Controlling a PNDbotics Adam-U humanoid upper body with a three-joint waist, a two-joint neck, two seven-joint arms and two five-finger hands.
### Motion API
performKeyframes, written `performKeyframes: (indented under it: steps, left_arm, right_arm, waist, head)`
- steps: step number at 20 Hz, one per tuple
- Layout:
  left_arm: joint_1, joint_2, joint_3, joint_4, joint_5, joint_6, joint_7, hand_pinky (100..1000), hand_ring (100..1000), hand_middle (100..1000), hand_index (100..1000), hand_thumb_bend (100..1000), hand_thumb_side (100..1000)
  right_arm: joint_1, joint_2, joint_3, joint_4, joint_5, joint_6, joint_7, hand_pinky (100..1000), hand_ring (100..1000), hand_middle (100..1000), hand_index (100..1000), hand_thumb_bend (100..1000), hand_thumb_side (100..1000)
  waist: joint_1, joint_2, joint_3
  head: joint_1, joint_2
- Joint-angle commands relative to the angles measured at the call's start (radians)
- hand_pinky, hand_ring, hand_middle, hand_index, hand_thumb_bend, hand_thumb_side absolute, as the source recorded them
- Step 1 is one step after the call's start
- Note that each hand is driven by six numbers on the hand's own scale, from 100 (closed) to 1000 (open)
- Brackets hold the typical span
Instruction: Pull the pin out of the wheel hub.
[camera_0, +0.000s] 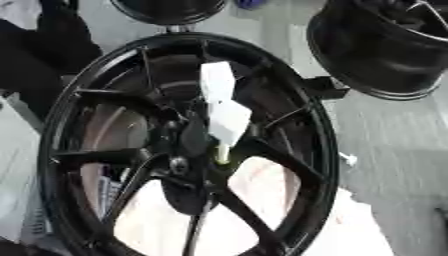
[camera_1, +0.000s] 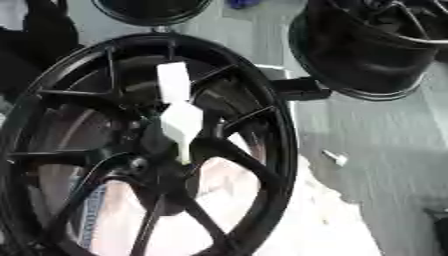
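A large black spoked wheel (camera_0: 289, 115) stands tilted and fills most of both views. At its hub (camera_0: 188, 150) a white two-part piece (camera_0: 227, 120) hangs down across the spokes. It ends in a short pale yellow tip (camera_0: 223, 155) that sits right at the hub, and this looks like the pin. A black lump (camera_0: 194, 136) beside the white piece blends with the hub, so I cannot say what it is. No hand of mine is distinguishable in either view.
A second black wheel (camera_0: 385, 45) lies at the upper right and a third (camera_0: 171, 10) at the top edge. A black block (camera_0: 324, 87) touches the big wheel's right rim. A small white bit (camera_1: 335, 158) lies on the grey floor. A dark shape (camera_0: 39, 55) fills the upper left.
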Motion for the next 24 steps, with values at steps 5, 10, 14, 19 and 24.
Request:
performKeyframes:
  steps: [5,10,14,19,24]
  left_arm:
    - [-0.009,0.012,0.004,-0.017,-0.011,0.000,-0.012,657,531,546,716,217,340]
    - [-0.008,0.013,0.002,-0.017,-0.011,0.001,-0.017,656,531,546,716,221,339]
    - [-0.009,0.016,-0.001,-0.017,-0.010,0.000,-0.021,656,532,546,716,222,339]
    - [-0.009,0.019,-0.005,-0.017,-0.007,0.003,-0.026,656,532,547,715,224,338]
    - [-0.010,0.020,-0.013,-0.017,-0.002,0.006,-0.033,655,531,546,715,224,340]
  right_arm:
    - [-0.015,-0.041,-0.011,-0.012,-0.009,-0.014,-0.022,811,709,590,750,100,100]
    - [-0.024,-0.054,0.000,-0.012,-0.011,0.000,-0.001,831,723,606,760,100,100]
    - [-0.061,-0.114,0.049,-0.012,-0.021,0.032,0.104,885,752,648,783,100,100]
    - [-0.135,-0.196,0.139,-0.012,-0.024,0.064,0.290,945,788,706,807,100,167]
    - [-0.236,-0.237,0.258,-0.012,-0.042,0.060,0.451,967,810,739,820,100,216]
  waist:
    - [0.005,-0.012,0.007]
    - [0.005,-0.013,0.011]
    - [0.004,-0.019,0.014]
    - [0.001,-0.025,0.018]
    - [-0.006,-0.031,0.028]
  head:
    - [-0.008,-0.007]
    - [-0.007,-0.006]
    - [-0.013,-0.006]
    - [-0.024,-0.006]
    - [-0.037,-0.007]
